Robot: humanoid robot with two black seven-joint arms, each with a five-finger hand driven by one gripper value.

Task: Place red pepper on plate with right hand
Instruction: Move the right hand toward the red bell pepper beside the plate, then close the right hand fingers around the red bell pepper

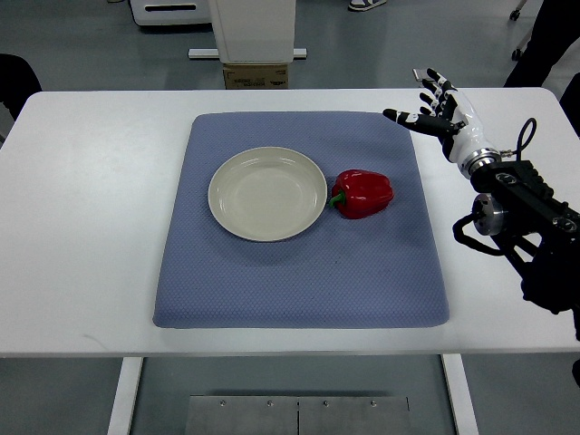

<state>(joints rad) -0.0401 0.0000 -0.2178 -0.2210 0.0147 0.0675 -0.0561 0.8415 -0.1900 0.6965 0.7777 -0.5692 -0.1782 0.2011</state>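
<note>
Well apart: red pepper (362, 193), right hand (440, 111).

Bright, even overhead light; soft shadows, sharp pic.

mat (299, 272): on the table (82, 227), centre
plate (267, 193): on the mat, left of the pepper
pepper (362, 194): touching the plate's right rim
my right hand (441, 113): far right, beyond the mat's corner

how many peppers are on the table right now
1. The red pepper lies on the blue mat, just right of the empty plate. Nothing on the table seems to hide another.
</note>
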